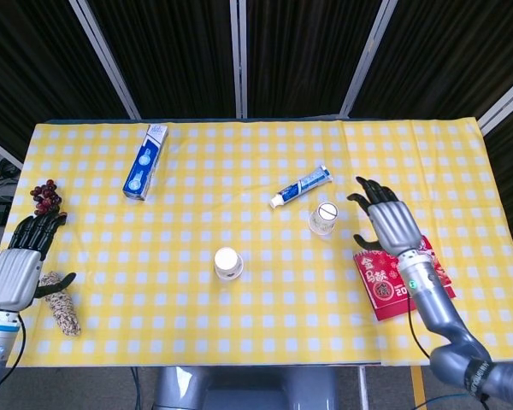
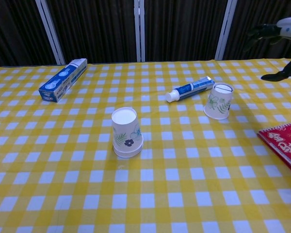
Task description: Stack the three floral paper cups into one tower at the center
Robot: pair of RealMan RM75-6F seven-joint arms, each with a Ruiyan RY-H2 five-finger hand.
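Inverted cup stack (image 2: 127,133) at worktop (image 1: 154,282) centre as tower base; loose cup (image 2: 218,101) right, upside down; right hand (image 1: 392,224) beside it, spread, empty; left hand (image 1: 21,256) idle, fingers extended, empty

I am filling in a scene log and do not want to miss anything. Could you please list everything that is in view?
centre cup: one, white floral, upside down at the table centre; a wider rim at its base may be a second nested cup, I cannot tell
right cup: one, white floral, upside down, beside the tube
toothpaste tube: one, blue and white, behind the right cup
toothpaste box: one, blue and white, far left
grapes: one bunch, dark red, left edge
woven object: one, beige, near left corner
red packet: one, red, right side
tablecloth: one, yellow and white check
left hand: holds nothing, left edge
right hand: fingers spread, near the right cup
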